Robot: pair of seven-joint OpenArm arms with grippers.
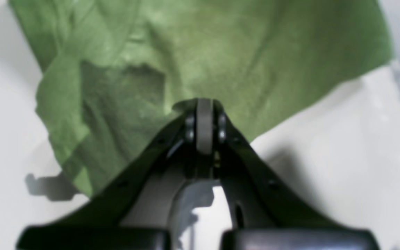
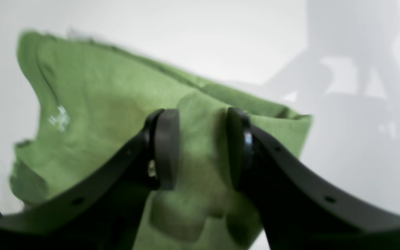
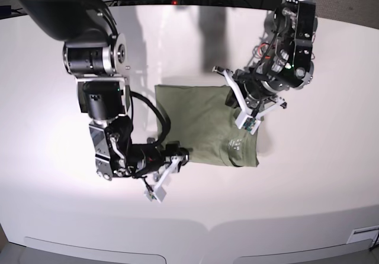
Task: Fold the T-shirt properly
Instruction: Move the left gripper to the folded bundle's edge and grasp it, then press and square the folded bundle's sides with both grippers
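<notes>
Green T-shirt (image 3: 204,125), partly folded, lies mid-counter (image 3: 320,175). Your left tool (image 1: 204,104) is pinched together above it; your right tool (image 2: 202,149), pads apart, straddles a raised fold.

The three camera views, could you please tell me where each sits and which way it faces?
Left wrist: behind the left gripper, facing the wrinkled olive-green cotton T-shirt; shut jaws hover over it.
Right wrist: behind the right gripper, facing the shirt; parted fingers straddle a fold.
Base: high up, facing down on the white table; both arms visible.
All share the shirt.
</notes>
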